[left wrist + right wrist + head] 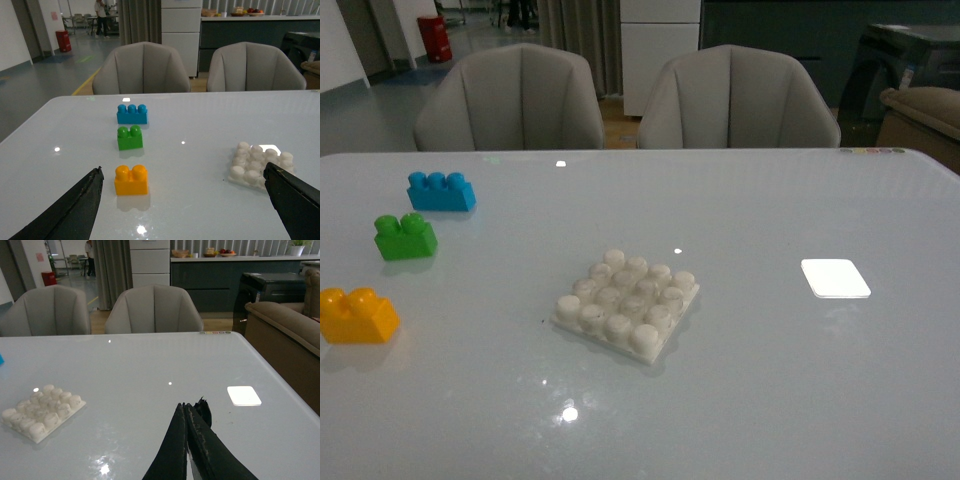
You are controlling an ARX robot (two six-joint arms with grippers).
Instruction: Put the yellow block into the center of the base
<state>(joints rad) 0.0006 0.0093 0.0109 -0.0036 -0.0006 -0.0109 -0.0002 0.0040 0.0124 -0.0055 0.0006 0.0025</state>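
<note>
Misalignment looms: left gripper (182, 171) gapes, block (131, 180) ahead nearer one finger, so closing could skid it; right gripper (192, 407) closed, empty.

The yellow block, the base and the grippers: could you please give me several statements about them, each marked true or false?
1. The yellow block is seated on the base. False: it lies on the table, apart from the base.
2. The left gripper is open. True.
3. The right gripper holds the green brick. False: its fingers are shut on nothing; the green brick lies on the table.
4. No brick sits on the base. True.
</note>
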